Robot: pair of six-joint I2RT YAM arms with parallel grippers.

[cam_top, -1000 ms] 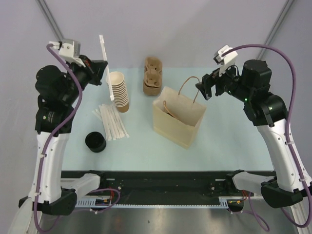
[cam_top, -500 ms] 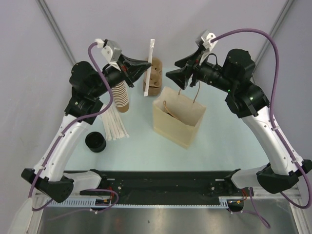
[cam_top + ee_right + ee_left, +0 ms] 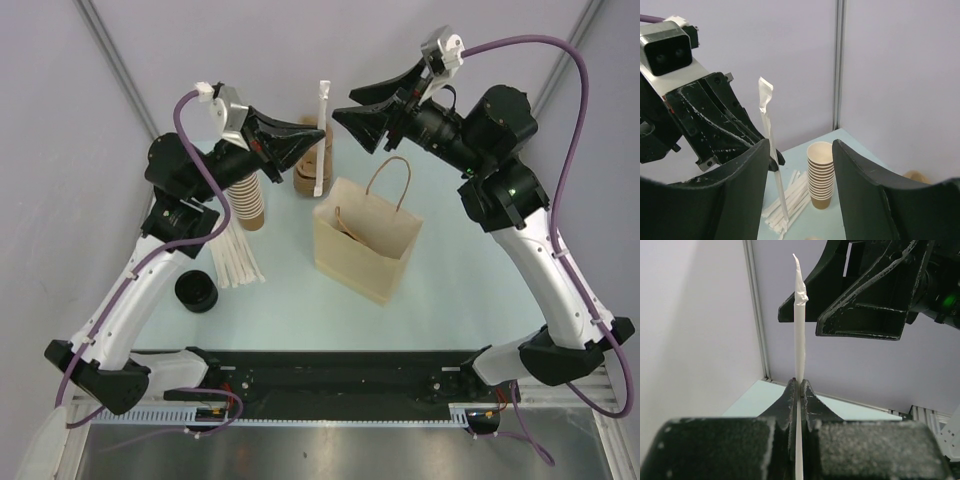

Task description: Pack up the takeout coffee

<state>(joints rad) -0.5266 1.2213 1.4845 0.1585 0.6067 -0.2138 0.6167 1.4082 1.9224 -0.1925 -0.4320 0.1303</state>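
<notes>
Up in mid-air, left gripper point(image 3: 799, 386) clamped on flat white paper-sleeved stick point(image 3: 800, 330), crimped tip; right gripper point(image 3: 342, 106) jaws apart, empty.

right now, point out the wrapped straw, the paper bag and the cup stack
wrapped straw point(image 3: 799, 335), left wrist view, middle of the wrapper
paper bag point(image 3: 360, 260), top external view, front wall
cup stack point(image 3: 821, 177), right wrist view, side of middle cups

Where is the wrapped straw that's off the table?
Top view, back centre: the wrapped straw stands upright, clamped in the left end effector, with the open right end effector just right of it, behind the paper bag.
</notes>
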